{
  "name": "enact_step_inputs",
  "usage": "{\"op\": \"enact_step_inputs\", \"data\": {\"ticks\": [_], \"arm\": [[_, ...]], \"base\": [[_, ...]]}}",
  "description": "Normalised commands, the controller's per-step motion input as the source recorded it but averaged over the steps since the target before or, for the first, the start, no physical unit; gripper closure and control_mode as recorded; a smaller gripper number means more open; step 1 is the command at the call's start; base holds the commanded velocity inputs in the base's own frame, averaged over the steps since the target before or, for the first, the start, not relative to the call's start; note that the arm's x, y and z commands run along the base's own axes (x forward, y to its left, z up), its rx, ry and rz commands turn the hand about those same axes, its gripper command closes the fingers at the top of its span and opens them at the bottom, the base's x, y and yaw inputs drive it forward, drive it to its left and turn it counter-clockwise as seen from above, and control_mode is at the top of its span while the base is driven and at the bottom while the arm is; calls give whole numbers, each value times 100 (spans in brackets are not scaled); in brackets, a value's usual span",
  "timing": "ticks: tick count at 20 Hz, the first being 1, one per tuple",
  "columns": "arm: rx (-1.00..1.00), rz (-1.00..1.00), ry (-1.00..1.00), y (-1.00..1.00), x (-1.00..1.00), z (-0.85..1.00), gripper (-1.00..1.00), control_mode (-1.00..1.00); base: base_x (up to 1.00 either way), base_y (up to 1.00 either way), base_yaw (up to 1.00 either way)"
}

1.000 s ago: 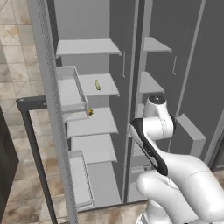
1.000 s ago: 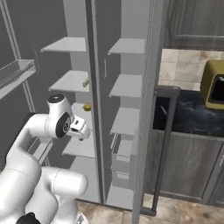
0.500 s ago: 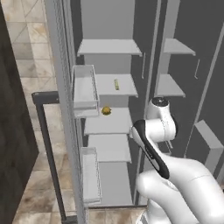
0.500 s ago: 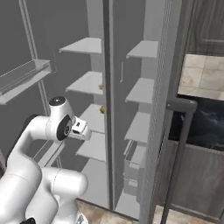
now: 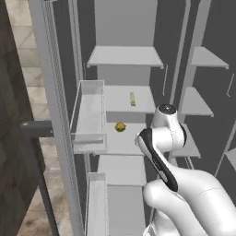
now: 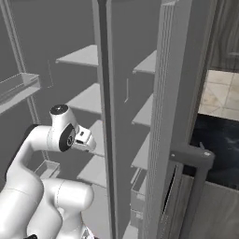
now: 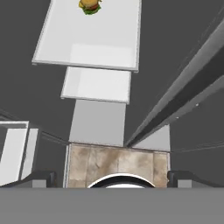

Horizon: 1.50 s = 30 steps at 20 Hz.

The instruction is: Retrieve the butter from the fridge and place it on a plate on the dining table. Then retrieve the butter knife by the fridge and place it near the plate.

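Left base view: fridge (image 5: 124, 55) standing open, pale grey shelves stacked inside. Butter (image 5: 132, 98) lying as a slim yellowish stick on the second shelf down, toward the back. One shelf lower, a round brown-and-green burger-like item (image 5: 120, 126), a little left of the butter's line. Left door (image 5: 57, 120) swung out, carrying a door bin (image 5: 90, 117) level with those two shelves and a dark bar handle (image 5: 39, 152) on its outer face. White arm rising from lower right, its elbow joint in front of the right edge of the burger's shelf, well apart from the butter.

Right base view: same open fridge from the other side, centre divider (image 6: 103, 116) running down the middle, shelves to either side of it. Right door (image 6: 172, 116) edge-on, dark handle (image 6: 193, 163) at its foot, black counter (image 6: 217, 140) beyond it. Arm's upper joint level with the middle shelves, hand end pointing toward the divider; state of the jaws not readable here.

Hand view: looking down past the shelf fronts to a patch of tiled floor (image 7: 118, 164). Burger-like item (image 7: 89, 6) at the top edge on the largest shelf. Finger tips (image 7: 37, 178) dark at the two bottom corners, set far apart with nothing between them: jaws wide and holding nothing.
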Motion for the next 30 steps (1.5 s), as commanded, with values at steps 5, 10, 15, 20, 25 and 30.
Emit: {"op": "enact_step_inputs", "data": {"ticks": [5,10,15,20,25,30], "arm": [[0,0,0,0,0,0,-100,100],[0,0,0,0,0,0,-100,100],[0,0,0,0,0,0,-100,100],[0,0,0,0,0,0,-100,100],[0,0,0,0,0,0,-100,100],[0,0,0,0,0,0,-100,100]], "base": [[47,-6,5],[13,26,0],[32,12,0],[38,2,0],[13,24,-1],[14,24,-1]]}}
